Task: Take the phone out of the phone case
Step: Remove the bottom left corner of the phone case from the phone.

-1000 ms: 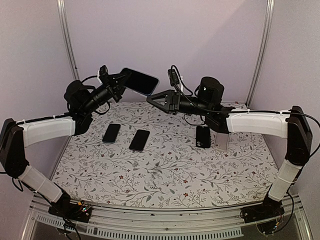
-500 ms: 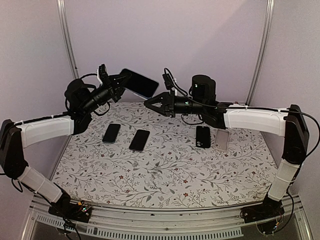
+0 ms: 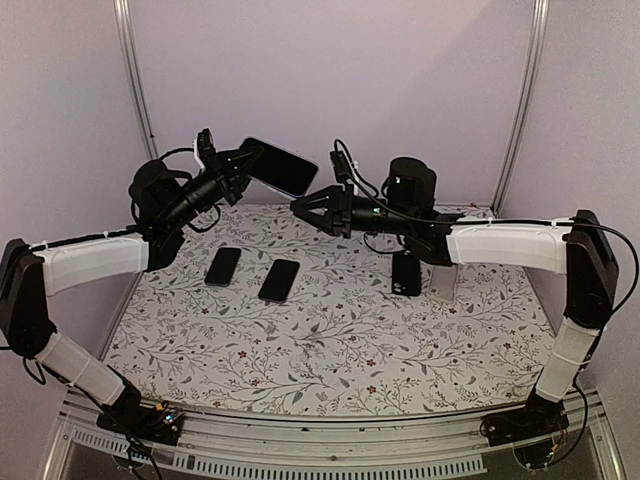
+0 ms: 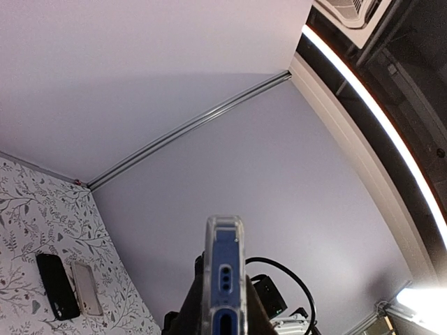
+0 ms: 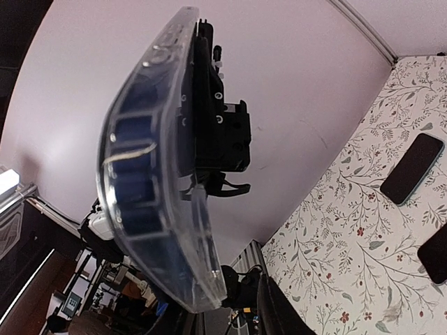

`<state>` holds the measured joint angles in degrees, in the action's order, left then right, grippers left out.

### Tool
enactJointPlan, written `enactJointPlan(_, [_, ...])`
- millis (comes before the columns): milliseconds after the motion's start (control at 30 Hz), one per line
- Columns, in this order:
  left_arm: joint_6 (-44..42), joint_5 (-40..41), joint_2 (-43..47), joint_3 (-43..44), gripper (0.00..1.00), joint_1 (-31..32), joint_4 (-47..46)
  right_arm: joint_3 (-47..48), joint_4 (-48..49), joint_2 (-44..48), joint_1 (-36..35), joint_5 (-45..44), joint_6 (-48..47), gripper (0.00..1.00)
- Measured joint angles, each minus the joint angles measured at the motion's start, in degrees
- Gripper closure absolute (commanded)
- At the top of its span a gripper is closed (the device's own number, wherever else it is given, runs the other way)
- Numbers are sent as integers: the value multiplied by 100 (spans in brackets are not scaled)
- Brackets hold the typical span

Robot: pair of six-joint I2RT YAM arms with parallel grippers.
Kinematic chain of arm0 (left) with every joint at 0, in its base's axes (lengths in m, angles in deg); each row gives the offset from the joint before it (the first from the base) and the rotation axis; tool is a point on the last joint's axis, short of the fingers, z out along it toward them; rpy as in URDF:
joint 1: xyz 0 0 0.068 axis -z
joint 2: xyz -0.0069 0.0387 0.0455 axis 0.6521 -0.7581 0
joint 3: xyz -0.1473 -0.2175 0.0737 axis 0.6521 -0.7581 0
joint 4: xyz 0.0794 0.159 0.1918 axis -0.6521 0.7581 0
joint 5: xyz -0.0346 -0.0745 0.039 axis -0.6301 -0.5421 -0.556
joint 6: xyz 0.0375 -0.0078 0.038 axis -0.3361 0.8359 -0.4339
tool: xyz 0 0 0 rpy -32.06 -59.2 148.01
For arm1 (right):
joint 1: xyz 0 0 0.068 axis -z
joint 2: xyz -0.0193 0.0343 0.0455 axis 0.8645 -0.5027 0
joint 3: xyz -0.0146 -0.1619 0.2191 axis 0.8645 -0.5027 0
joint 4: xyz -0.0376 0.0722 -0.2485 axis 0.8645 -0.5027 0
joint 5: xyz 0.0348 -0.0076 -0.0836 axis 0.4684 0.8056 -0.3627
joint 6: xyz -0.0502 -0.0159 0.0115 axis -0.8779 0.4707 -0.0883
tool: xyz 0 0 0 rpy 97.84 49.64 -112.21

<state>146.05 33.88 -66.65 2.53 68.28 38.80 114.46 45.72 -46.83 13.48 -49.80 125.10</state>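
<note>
Nearest, on the table (image 3: pixel 330 350), well below the phone (image 3: pixel 282 166) and nearer the arm bases, two dark handsets (image 3: pixel 279 280) lie side by side. Lower and to the phone's right, a black handset (image 3: pixel 406 272) sits just beside a pale slab (image 3: pixel 443 283). The right forearm partly covers the slab, so I cannot tell whether it is a bare case or another handset. Farther back, the right gripper (image 3: pixel 300 203) hangs just below the phone's lower right edge, jaws spread and holding nothing. Whether a finger touches the phone case (image 5: pixel 185 230) is unclear: the right wrist view shows only its clear rim, edge-on and very close. The left gripper (image 3: pixel 243 158) is clamped on the phone's left end, holding it aloft and tilted. The step in hand looks like bringing the free pincer in to peel. The next move calls for a bite on the case's lip alone, not the phone inside, while the left grip holds firm. From above, the left pinch point is hard to make out
</note>
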Motion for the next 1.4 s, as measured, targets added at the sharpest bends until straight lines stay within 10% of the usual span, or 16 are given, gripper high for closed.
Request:
enactJointPlan(867, [535, -160, -262, -52, 100, 11, -658, -317, 870, 114, 306, 85, 452, 69])
enactJointPlan(1400, [-94, 116, -339, 380, 100, 11, -31, 101, 1078, -254, 481, 144, 527, 87])
